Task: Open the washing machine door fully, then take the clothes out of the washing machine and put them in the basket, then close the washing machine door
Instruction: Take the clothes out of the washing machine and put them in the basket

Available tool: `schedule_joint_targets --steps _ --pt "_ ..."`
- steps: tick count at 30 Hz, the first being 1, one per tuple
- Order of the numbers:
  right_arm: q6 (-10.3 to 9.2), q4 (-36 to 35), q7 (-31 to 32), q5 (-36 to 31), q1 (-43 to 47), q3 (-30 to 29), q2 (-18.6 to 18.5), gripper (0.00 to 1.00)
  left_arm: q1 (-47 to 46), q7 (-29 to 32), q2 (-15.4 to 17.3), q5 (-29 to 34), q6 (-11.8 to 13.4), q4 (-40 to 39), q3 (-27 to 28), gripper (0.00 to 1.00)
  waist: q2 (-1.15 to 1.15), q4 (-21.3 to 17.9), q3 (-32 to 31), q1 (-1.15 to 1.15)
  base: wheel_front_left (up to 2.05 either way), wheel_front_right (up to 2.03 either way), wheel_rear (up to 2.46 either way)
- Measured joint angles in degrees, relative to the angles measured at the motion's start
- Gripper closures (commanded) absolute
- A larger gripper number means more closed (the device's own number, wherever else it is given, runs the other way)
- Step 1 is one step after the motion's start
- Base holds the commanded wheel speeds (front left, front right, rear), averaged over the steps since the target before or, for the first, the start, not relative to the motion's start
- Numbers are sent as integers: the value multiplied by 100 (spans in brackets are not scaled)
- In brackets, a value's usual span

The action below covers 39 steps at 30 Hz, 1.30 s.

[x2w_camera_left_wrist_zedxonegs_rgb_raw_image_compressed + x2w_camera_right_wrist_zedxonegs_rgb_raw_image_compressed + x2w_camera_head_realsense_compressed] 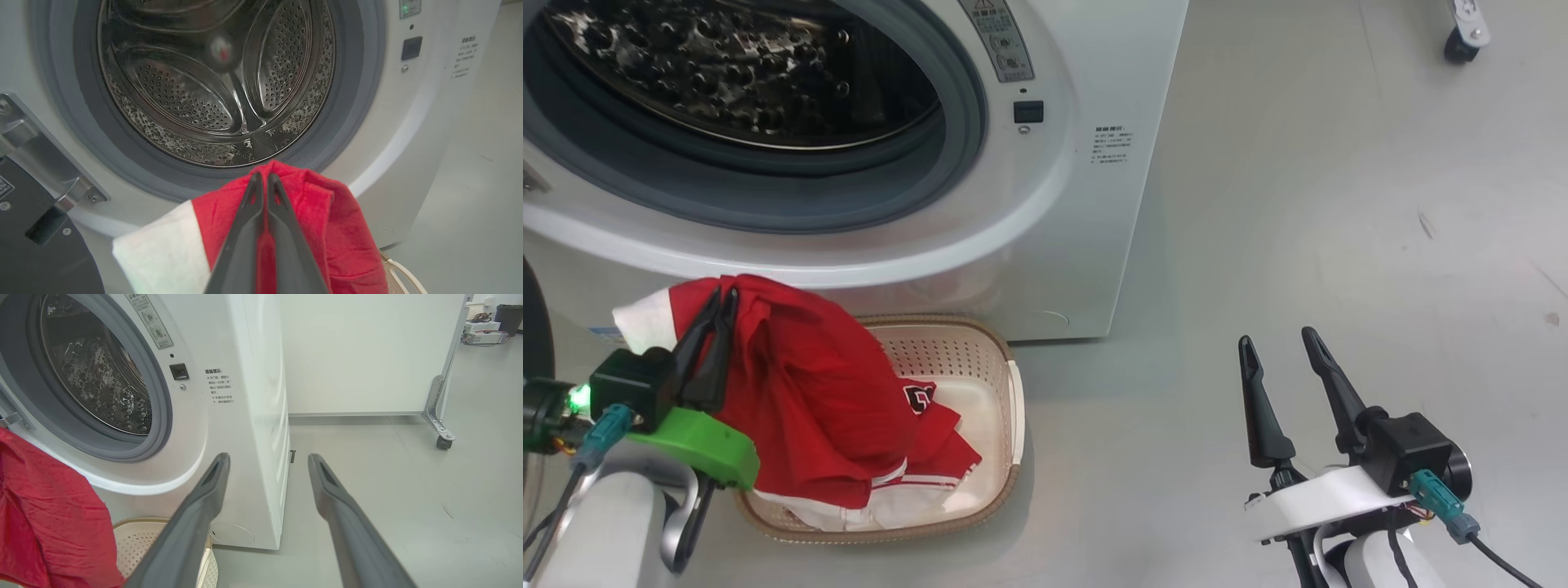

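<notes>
Over 1 basket (1006, 369), left gripper (725, 294) pinches 1 red garment (825, 392).

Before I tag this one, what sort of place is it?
Likely a lab or test room, not a home: a washing machine stands on bare grey floor near a wheeled white partition.

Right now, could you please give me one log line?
left gripper: shut on red garment over basket | right gripper: open | drum: empty
</notes>
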Motion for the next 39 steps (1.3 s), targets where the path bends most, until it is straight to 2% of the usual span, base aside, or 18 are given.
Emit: schedule_joint_targets --steps 16,33,39 --pt "-124 -145 0 -93 -372 219 -5 0 -32 36 145 114 -8 583 -717 100 0 -261 766 0 0 0 0" --pt "-210 -227 0 -97 -711 521 -9 0 -882 127 200 144 -9 847 -1502 100 0 -654 1486 0 0 0 0" --pt "-250 -260 0 -91 -752 501 -9 0 -946 134 240 30 -9 1293 -1567 100 0 -773 1654 0 0 0 0"
